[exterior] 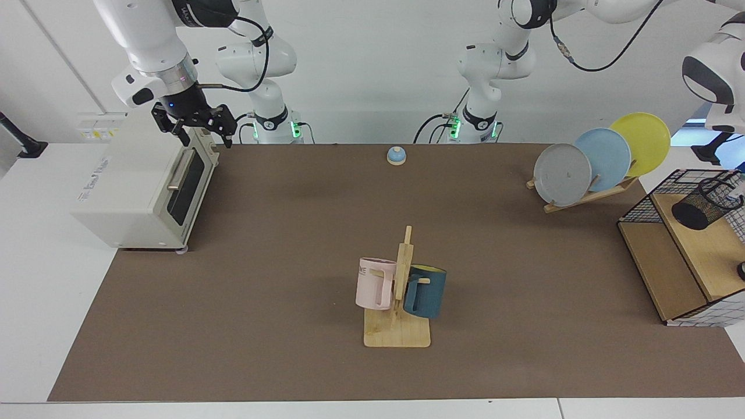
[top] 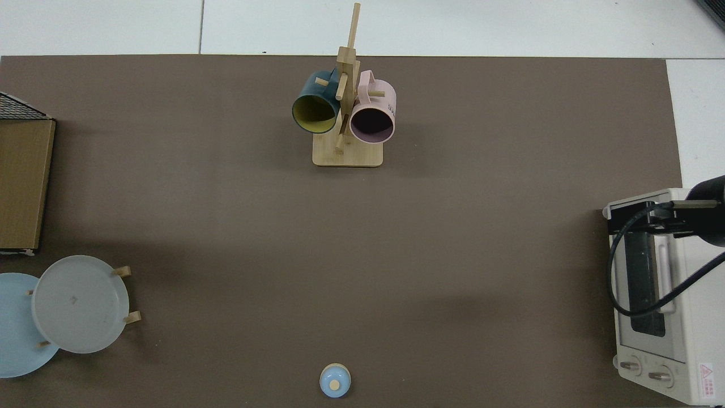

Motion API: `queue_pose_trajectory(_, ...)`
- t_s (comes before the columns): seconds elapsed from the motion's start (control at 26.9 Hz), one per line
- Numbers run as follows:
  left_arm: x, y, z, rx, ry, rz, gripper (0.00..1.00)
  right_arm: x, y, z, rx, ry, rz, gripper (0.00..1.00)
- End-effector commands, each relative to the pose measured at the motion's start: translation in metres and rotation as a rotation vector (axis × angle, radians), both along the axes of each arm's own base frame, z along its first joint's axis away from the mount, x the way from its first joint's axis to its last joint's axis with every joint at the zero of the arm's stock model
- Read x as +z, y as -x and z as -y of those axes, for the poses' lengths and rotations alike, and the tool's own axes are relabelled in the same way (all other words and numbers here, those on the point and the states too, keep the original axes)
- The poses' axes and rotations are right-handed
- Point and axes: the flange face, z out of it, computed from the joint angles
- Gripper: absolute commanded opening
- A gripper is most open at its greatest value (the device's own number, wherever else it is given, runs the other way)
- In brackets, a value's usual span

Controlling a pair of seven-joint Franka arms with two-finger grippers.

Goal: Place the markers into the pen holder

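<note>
**Up over the pen holder: left gripper half out of shot**

Left gripper [exterior: 711, 152] hangs just above and behind the pen holder [exterior: 707, 203]. It's mostly cut off by the edge of the view, so I can't tell what it's pinching. I can't pick out the marker either, in the cup or on the mat.

My guess is it's light, stiff, slick plastic, so grab it mid-barrel, not by the cap. The holder looks light and tippy. It sits below the gripper on the wooden shelf [exterior: 707, 250], inside the wire basket [exterior: 646, 201], whose rim crowds the approach.

Further out are the plate rack [exterior: 588, 195], mug tree [exterior: 401, 279] and bell [exterior: 396, 155]. Way across, the right gripper [exterior: 195, 125] waits, spread and empty, over the toaster oven [exterior: 139, 186].
</note>
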Motion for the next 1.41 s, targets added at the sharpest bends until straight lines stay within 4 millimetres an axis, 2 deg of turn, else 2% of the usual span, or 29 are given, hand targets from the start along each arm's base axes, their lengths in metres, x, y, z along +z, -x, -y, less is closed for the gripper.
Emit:
queue_pose_trajectory(0.0,-0.005,-0.011,-0.005,-0.019,-0.011,-0.009,0.0,0.005,0.002,0.0,0.034,-0.003,-0.011,1.0)
queue_pose_trajectory(0.07,-0.016,-0.016,-0.005,-0.019,-0.012,-0.028,0.0,0.005,0.002,-0.001,0.036,-0.004,-0.011,1.0)
queue_pose_trajectory(0.3,-0.028,-0.016,-0.007,-0.002,-0.02,-0.068,0.0,0.005,0.002,-0.009,0.046,-0.003,-0.011,1.0)
queue_pose_trajectory(0.6,-0.048,-0.012,-0.006,0.071,-0.014,-0.112,0.03,0.006,0.0,-0.001,0.026,-0.003,0.003,1.0)
queue_pose_trajectory(0.63,-0.048,-0.012,-0.006,0.08,-0.022,-0.108,0.12,0.006,0.0,-0.001,0.026,-0.003,0.003,1.0)
queue_pose_trajectory(0.67,-0.048,-0.012,-0.006,0.085,-0.039,-0.108,0.34,0.006,0.0,0.0,0.026,-0.002,0.0,1.0)
queue_pose_trajectory(0.71,-0.046,-0.013,-0.003,0.087,-0.054,-0.104,0.77,0.006,0.0,0.001,0.023,0.0,0.001,1.0)
queue_pose_trajectory(0.74,-0.046,-0.014,-0.001,0.092,-0.062,-0.099,1.0,0.006,0.0,0.002,0.022,0.001,0.004,1.0)
queue_pose_trajectory(1.04,-0.048,-0.014,0.008,0.116,-0.044,-0.099,1.0,0.006,-0.008,0.018,-0.006,0.006,0.04,1.0)
queue_pose_trajectory(1.15,-0.049,-0.02,0.031,0.118,-0.03,-0.084,1.0,0.003,-0.009,0.02,0.001,0.018,0.032,1.0)
queue_pose_trajectory(1.38,-0.054,-0.022,0.064,0.168,0.08,-0.038,1.0,0.001,-0.007,0.022,-0.002,0.017,0.009,1.0)
